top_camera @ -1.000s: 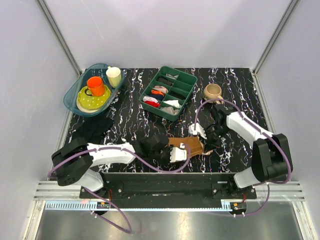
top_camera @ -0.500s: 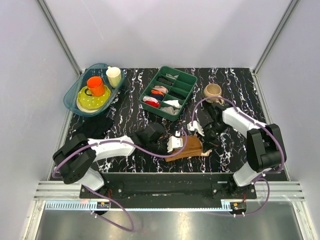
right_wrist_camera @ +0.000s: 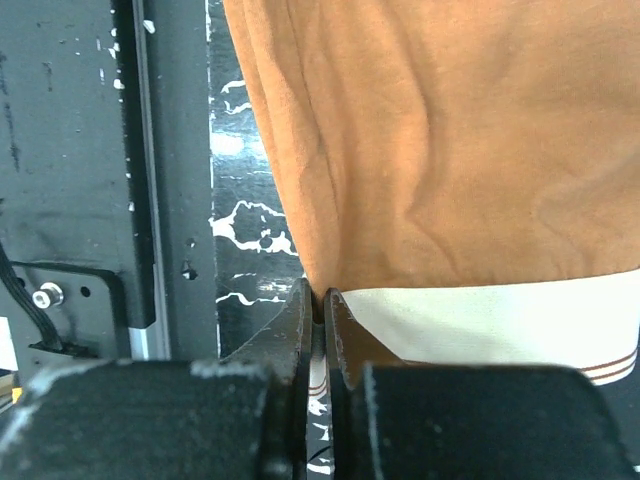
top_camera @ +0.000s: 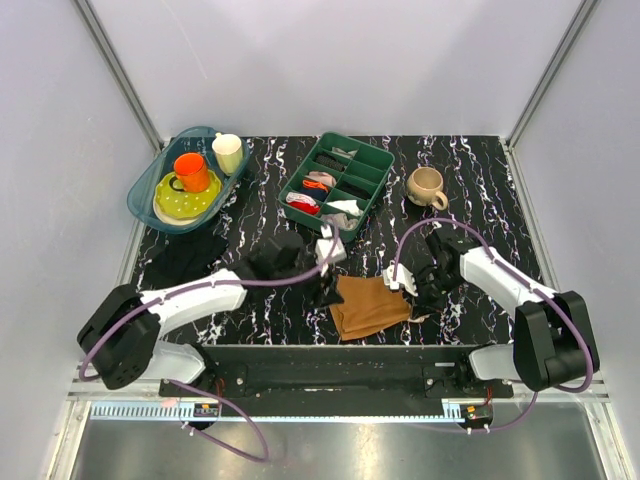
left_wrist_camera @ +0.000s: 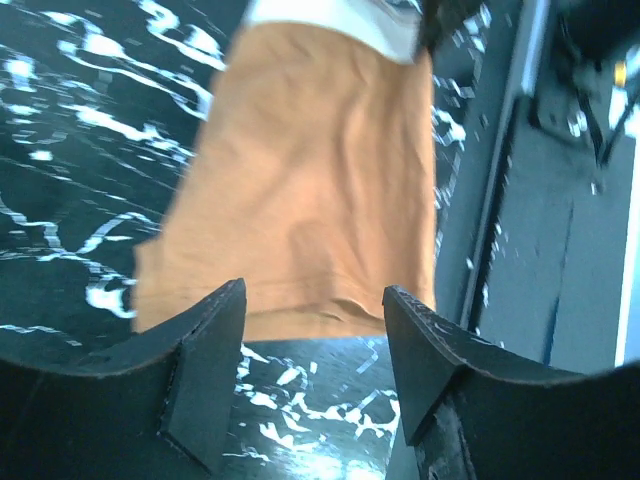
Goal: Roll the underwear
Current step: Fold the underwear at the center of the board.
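Top external view: the underwear (top_camera: 368, 305) is laid flat on the table (top_camera: 470, 170), on the near side of the green tray (top_camera: 360, 142). The right tool (top_camera: 410, 293) is closed tight on its cream waistband. The left tool (top_camera: 325, 288) is about half open with nothing in it, between the green tray and the underwear.

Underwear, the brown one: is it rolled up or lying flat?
Lying flat, not rolled. The underwear lies smooth on the table; the right gripper pinches its waistband edge, the left gripper is open.
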